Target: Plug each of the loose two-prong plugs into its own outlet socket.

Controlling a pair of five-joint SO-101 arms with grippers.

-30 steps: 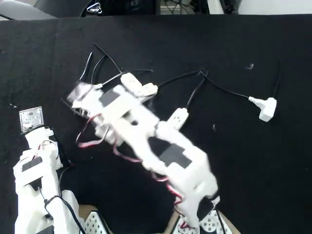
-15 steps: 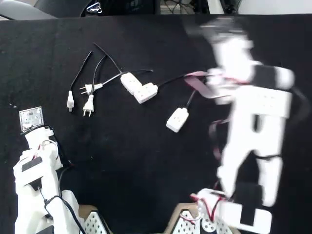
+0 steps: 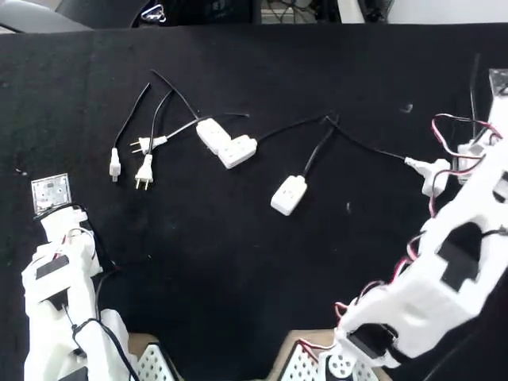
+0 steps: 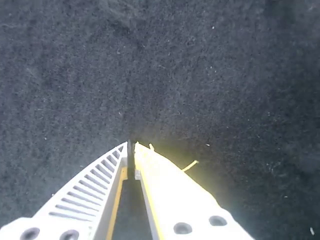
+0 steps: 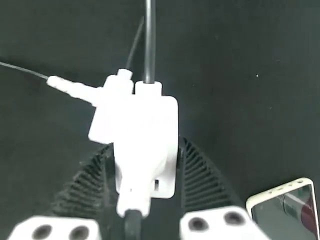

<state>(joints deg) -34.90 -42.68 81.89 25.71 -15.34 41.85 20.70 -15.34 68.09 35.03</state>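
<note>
Right tool [image 5: 146, 146] is nearly closed on a white plug, over the rightmost outlet socket [image 5: 145, 115] near the right edge of the table [image 3: 254, 270]. Left tool [image 4: 132, 148] is pinched closed and empty, low over bare cloth. Three loose plugs [image 3: 144, 172] lie far-left, well apart from this socket, none seated. Step, as judged: bringing the held plug to this socket. The socket's long axis runs in line with the tool, and its cord leaves toward the table's middle.

The left arm [image 3: 55, 274] sits folded at the near left, the left gripper [image 4: 131, 147] pointing down, fingers pressed together; the right arm [image 3: 444, 270] stretches along the right side, the right gripper [image 5: 146, 150] nearly closed.
</note>
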